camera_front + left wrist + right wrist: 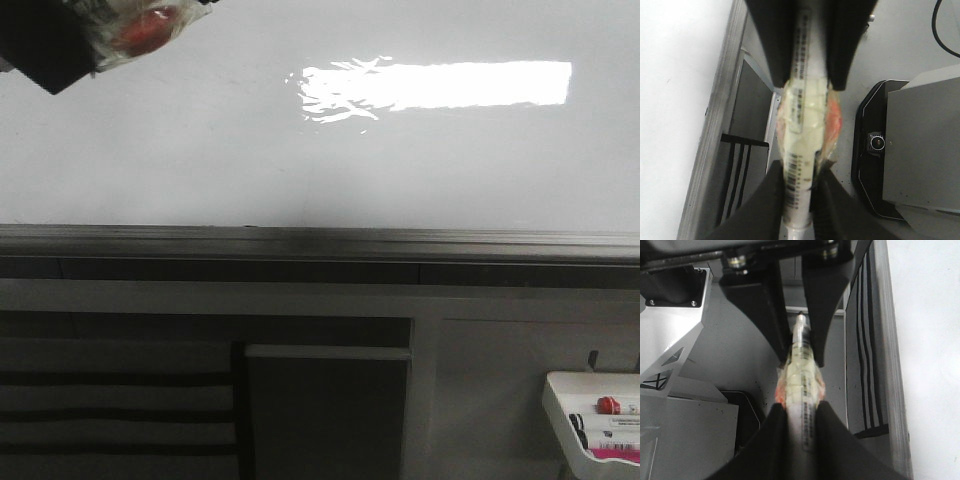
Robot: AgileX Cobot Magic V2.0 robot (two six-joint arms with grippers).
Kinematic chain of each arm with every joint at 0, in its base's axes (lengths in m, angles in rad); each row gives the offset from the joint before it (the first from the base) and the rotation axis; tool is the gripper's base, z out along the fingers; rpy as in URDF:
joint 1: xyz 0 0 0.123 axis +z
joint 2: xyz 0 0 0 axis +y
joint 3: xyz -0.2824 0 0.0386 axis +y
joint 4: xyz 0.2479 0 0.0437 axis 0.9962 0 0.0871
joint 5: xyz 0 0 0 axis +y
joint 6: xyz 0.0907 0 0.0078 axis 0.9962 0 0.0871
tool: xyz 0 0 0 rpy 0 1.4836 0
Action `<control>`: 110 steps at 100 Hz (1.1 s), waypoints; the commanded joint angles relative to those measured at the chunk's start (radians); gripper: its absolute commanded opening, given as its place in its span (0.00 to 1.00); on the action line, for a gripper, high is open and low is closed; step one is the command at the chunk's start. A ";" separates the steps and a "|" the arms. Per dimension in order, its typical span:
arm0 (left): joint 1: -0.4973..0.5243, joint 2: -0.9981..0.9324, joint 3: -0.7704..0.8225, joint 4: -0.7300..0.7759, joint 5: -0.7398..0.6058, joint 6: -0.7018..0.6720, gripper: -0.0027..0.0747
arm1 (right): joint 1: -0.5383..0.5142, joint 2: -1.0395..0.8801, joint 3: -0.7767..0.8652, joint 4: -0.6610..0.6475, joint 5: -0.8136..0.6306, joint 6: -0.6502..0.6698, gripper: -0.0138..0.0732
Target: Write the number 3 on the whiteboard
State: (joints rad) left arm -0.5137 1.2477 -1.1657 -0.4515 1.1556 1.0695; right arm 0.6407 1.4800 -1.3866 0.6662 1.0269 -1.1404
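Left gripper [799, 195] is seen clamped on the taped marker [805, 115]; right gripper [801, 425] is clamped on the same marker, the two facing each other along it. Both are held off the whiteboard [200, 150], by its upper left corner. No number 3 is found on the whiteboard; it is blank apart from glare. Step is judged as marker handover or regrip, writing not begun. Next, one claw must let go and the tip be brought onto the whiteboard.
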 commanded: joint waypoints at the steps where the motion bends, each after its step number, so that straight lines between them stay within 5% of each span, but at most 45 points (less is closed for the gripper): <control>1: -0.008 -0.026 -0.030 -0.044 -0.033 -0.001 0.01 | 0.002 -0.027 -0.037 0.039 -0.019 -0.012 0.13; 54: -0.008 -0.026 -0.030 -0.050 -0.067 -0.001 0.01 | 0.002 -0.027 -0.037 0.039 -0.021 -0.012 0.13; 61: -0.008 -0.026 -0.030 -0.045 -0.067 -0.001 0.08 | 0.002 -0.027 -0.037 0.039 -0.023 -0.012 0.13; 76: -0.008 -0.026 -0.030 -0.043 -0.085 -0.001 0.44 | 0.002 -0.027 -0.037 0.039 -0.023 -0.012 0.13; 83: -0.008 -0.026 -0.030 -0.043 -0.089 -0.001 0.53 | 0.000 -0.027 -0.037 0.039 -0.023 -0.012 0.13; 110: -0.008 -0.026 -0.030 -0.046 -0.089 -0.001 0.47 | 0.000 -0.047 -0.039 -0.154 -0.027 0.105 0.13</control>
State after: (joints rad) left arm -0.5137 1.2477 -1.1657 -0.4514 1.1031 1.0714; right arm 0.6407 1.4800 -1.3869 0.5676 1.0295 -1.1012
